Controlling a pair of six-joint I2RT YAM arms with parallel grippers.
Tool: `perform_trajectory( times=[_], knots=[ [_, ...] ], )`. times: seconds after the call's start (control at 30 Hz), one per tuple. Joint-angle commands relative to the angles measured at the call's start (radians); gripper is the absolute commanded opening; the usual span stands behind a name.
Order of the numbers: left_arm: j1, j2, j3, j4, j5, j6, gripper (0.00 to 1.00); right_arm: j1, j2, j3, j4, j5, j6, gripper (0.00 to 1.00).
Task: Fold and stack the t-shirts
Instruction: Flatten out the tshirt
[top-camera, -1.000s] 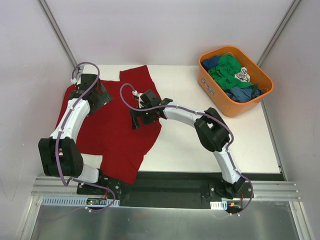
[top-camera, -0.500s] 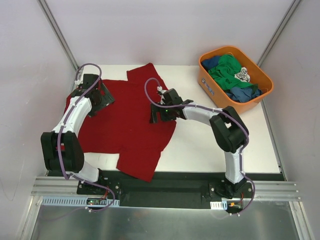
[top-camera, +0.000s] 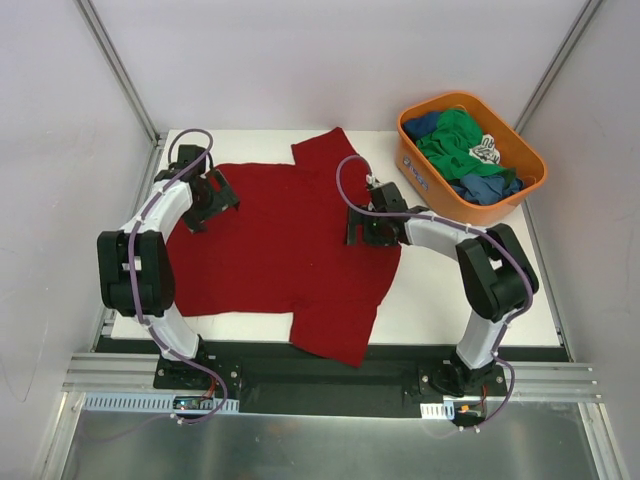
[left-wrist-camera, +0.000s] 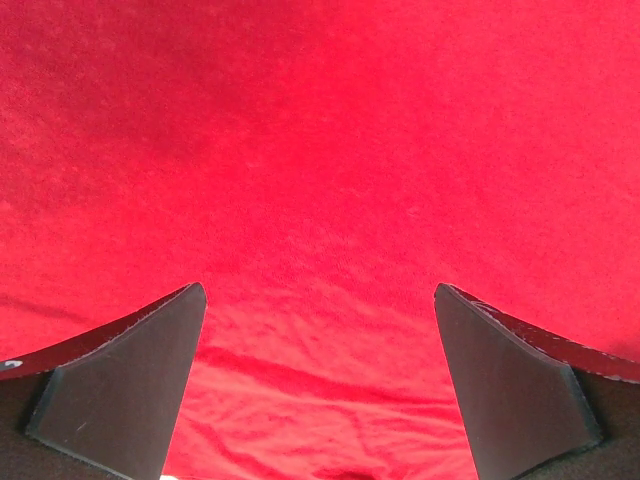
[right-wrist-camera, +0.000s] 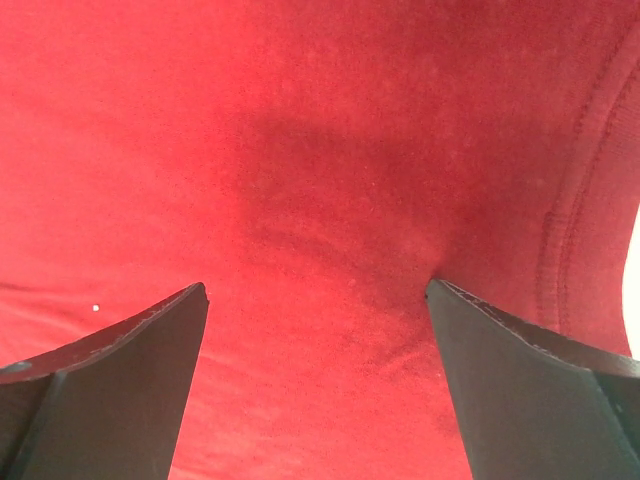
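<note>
Jaws spread wide, left gripper (left-wrist-camera: 320, 300) hovers over and right gripper (right-wrist-camera: 315, 292) sits on the dark red t-shirt (top-camera: 280, 250), flat on the surface (top-camera: 440, 300).

Here's the setting: a white table (top-camera: 450, 300) boxed in by plain, pale walls (top-camera: 330, 60), slanting metal struts (top-camera: 116, 65) climbing the two far corners, an aluminium rail (top-camera: 560, 378) along the near edge, and a brushed steel sheet (top-camera: 330, 445) below it, all softly and evenly lit.
</note>
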Motion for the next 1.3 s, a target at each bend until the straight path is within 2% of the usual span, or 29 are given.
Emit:
perform_trajectory(
  times=[0.0, 0.13, 0.37, 0.87, 1.13, 1.27],
  knots=[
    [0.009, 0.027, 0.043, -0.009, 0.028, 0.007, 0.99, -0.007, -0.021, -0.074, -0.178, 0.113, 0.03, 0.97],
    [0.011, 0.025, 0.038, -0.01, 0.005, 0.026, 0.99, -0.007, -0.078, -0.033, -0.186, 0.1, 0.01, 0.97],
    [0.011, 0.021, 0.025, -0.009, -0.064, 0.044, 0.99, -0.005, -0.063, 0.191, -0.26, 0.119, -0.022, 0.97],
    [0.023, 0.253, 0.176, -0.015, -0.012, 0.072, 0.99, -0.045, 0.239, 0.474, -0.336, 0.178, -0.064, 0.97],
    [0.029, 0.411, 0.337, -0.047, -0.001, 0.075, 0.99, -0.111, 0.374, 0.606, -0.384, 0.147, -0.099, 0.97],
    [0.034, 0.482, 0.422, -0.074, -0.001, 0.079, 0.99, -0.135, 0.46, 0.739, -0.408, 0.121, -0.116, 0.97]
  ],
)
